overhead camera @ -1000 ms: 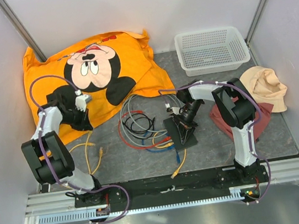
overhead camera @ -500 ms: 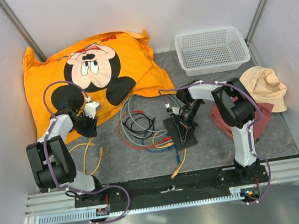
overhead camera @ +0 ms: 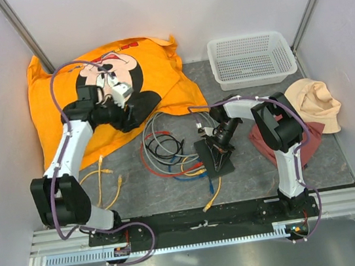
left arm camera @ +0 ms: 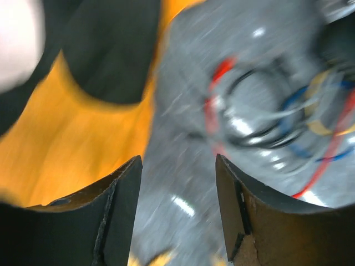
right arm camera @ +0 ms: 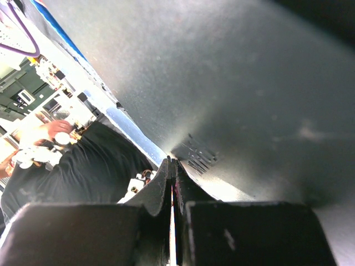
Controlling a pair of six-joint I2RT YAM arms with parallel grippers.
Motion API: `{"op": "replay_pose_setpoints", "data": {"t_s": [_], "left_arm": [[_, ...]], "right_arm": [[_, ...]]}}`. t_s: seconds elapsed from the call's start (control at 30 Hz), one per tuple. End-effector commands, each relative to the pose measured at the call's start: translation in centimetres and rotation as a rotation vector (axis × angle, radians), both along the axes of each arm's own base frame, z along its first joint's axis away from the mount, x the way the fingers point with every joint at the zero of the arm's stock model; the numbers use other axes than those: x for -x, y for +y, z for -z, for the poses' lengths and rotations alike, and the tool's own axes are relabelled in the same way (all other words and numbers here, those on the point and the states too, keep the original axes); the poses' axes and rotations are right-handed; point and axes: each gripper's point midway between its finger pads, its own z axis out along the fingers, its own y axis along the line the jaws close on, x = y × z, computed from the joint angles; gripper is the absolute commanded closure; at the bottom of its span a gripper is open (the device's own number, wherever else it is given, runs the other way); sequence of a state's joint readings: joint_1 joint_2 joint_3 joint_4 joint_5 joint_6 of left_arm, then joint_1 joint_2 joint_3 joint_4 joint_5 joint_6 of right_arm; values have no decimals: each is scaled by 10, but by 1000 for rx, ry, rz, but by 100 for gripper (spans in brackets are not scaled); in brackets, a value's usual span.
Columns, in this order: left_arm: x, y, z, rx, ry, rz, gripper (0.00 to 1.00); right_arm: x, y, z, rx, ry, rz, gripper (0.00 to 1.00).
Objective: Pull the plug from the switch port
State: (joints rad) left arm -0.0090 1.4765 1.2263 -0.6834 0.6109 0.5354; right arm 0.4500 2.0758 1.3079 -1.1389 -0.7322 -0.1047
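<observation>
**Operator:** Where is the switch?

**Manual:** You will find the switch [overhead camera: 203, 149] lying flat on the grey table [overhead camera: 140, 194], near its middle. It sits just right of the cables [overhead camera: 165, 149]. Yellow, blue and red leads run up to its left and near edges. You cannot tell from the top view which lead is seated in a port.

**Operator:** And the pincers?

**Manual:** Check the right gripper [right arm camera: 172, 162] first. Its fingers are pressed together, with nothing visible between them. The top view shows its tip down on the switch's upper face. Next, check the left gripper [left arm camera: 177, 169]. Its fingers stand apart and hold nothing. It hangs over the edge of the orange shirt [overhead camera: 162, 69], well apart from the switch. Note that its wrist view of the cables is blurred.
</observation>
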Motion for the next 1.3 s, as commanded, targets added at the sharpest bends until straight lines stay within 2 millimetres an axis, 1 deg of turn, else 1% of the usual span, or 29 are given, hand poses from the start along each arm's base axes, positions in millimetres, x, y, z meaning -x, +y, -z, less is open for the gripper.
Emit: {"op": "replay_pose_setpoints", "data": {"t_s": [0.0, 0.03, 0.07, 0.1, 0.13, 0.17, 0.2, 0.23, 0.27, 0.3, 0.37, 0.4, 0.43, 0.47, 0.5, 0.53, 0.57, 0.6, 0.63, 0.7, 0.73, 0.87, 0.93, 0.97, 1.03, 1.1, 1.13, 1.2, 1.27], "left_arm": [[42, -100, -23, 249, 134, 246, 38], [51, -115, -23, 318, 178, 297, 38], [55, -126, -10, 367, 246, 303, 38], [65, -140, -3, 397, 299, 337, 39], [72, -148, 3, 416, 338, 359, 40], [82, -157, 17, 433, 390, 385, 40], [95, -169, 22, 432, 411, 437, 41], [102, -175, 28, 431, 422, 461, 42], [111, -178, 39, 421, 460, 460, 42], [114, -188, 43, 414, 441, 487, 43], [123, -193, 56, 403, 473, 478, 43], [124, -200, 60, 398, 461, 488, 45], [123, -202, 65, 385, 444, 475, 46], [129, -202, 76, 382, 490, 428, 48], [132, -206, 77, 378, 474, 425, 48], [125, -209, 81, 367, 422, 416, 48], [126, -210, 86, 358, 419, 414, 48], [125, -212, 92, 353, 432, 411, 48], [121, -216, 92, 360, 443, 408, 48], [118, -219, 96, 363, 469, 410, 49], [118, -222, 100, 370, 498, 417, 48], [119, -228, 104, 392, 557, 454, 51], [119, -232, 101, 412, 576, 480, 51], [121, -232, 107, 410, 608, 480, 52], [121, -237, 105, 426, 621, 509, 53], [125, -237, 113, 420, 670, 513, 54], [124, -240, 111, 427, 671, 528, 55], [125, -241, 116, 424, 707, 527, 58], [125, -242, 116, 426, 709, 544, 61]], "right_arm": [[-58, -28, 89, 164, -365, -172, 100], [-59, -27, 89, 162, -365, -170, 100], [-59, -29, 89, 168, -364, -173, 100], [-60, -29, 89, 173, -364, -174, 100], [-61, -30, 88, 177, -371, -179, 100], [-62, -32, 87, 183, -376, -180, 100], [-63, -33, 85, 188, -387, -184, 100], [-63, -35, 84, 192, -389, -182, 100], [-63, -36, 83, 195, -393, -184, 100], [-65, -40, 82, 209, -404, -183, 100], [-67, -44, 82, 216, -405, -175, 100], [-68, -45, 81, 214, -404, -168, 100], [-72, -46, 80, 215, -409, -154, 100], [-73, -47, 80, 215, -408, -148, 100], [-75, -47, 80, 212, -403, -133, 100], [-78, -47, 78, 199, -396, -118, 100], [-76, -47, 80, 198, -379, -116, 100], [-76, -48, 80, 197, -375, -112, 100], [-77, -48, 79, 195, -376, -111, 100], [-75, -48, 79, 193, -371, -113, 100], [-73, -49, 79, 195, -366, -114, 100], [-68, -50, 78, 190, -361, -120, 100], [-66, -50, 78, 186, -355, -116, 100], [-65, -49, 78, 181, -348, -115, 100], [-66, -48, 79, 181, -348, -116, 100], [-66, -48, 80, 180, -344, -118, 100], [-66, -47, 80, 180, -344, -121, 100], [-65, -46, 81, 180, -341, -126, 100], [-63, -45, 82, 180, -337, -135, 100]]}}
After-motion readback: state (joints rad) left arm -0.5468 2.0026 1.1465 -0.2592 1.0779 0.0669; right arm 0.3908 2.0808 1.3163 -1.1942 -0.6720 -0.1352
